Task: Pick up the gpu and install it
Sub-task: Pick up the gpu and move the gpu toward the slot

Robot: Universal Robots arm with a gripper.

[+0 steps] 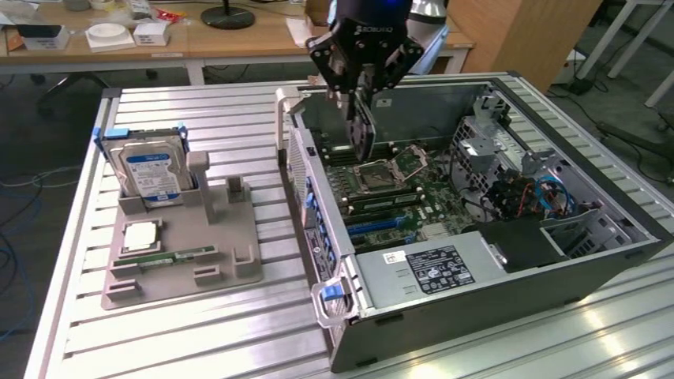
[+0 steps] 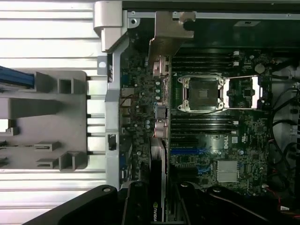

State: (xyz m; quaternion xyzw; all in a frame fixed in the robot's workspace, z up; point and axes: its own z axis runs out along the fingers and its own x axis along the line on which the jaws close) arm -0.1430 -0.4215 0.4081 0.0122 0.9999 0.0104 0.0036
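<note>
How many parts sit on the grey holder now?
3 on the grey holder: the hard drive upright at its far end, the square chip flat nearer the camera, the memory stick lying in front of that. Others may be hidden.

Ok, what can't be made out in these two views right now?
- Slot under the gpu: wrist view, hidden by the card itself.
- How far the gpu's lower edge is from the motherboard: exterior view, dark card merges with dark board.
- Power supply label text: exterior view, too small.
</note>
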